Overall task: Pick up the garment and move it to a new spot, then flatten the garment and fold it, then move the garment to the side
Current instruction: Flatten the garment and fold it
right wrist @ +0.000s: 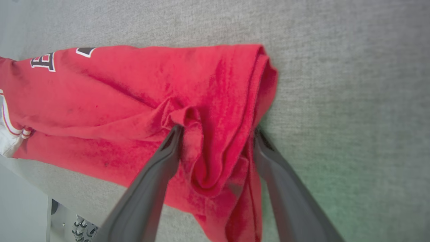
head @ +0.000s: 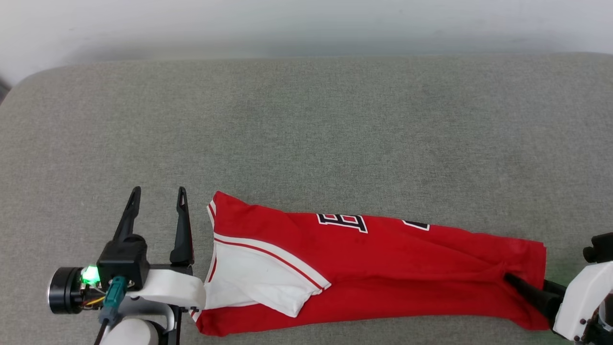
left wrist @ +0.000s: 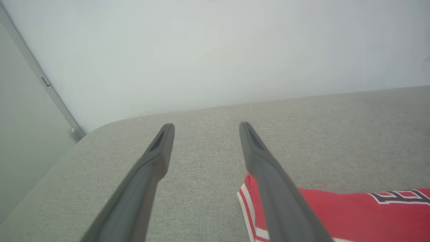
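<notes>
The garment [head: 383,268] lies folded into a long red band across the near part of the grey cushion, with a white sleeve on top at its left end and part of the black lettering along its far edge. My left gripper [head: 159,190] stands open just left of the collar end, empty; in the left wrist view its right finger [left wrist: 268,174] overlaps the garment [left wrist: 336,215]. My right gripper [right wrist: 217,129] is at the hem end, its fingers spread wide with a loose bunch of the garment [right wrist: 134,101] between them. In the head view this right gripper [head: 524,280] reaches in from the lower right.
The grey cushion [head: 306,120] stretches wide beyond the garment, with a pale wall [head: 306,24] behind it. Its far left corner is rounded [left wrist: 100,129]. The near edge of the cushion and the floor below show in the right wrist view [right wrist: 40,201].
</notes>
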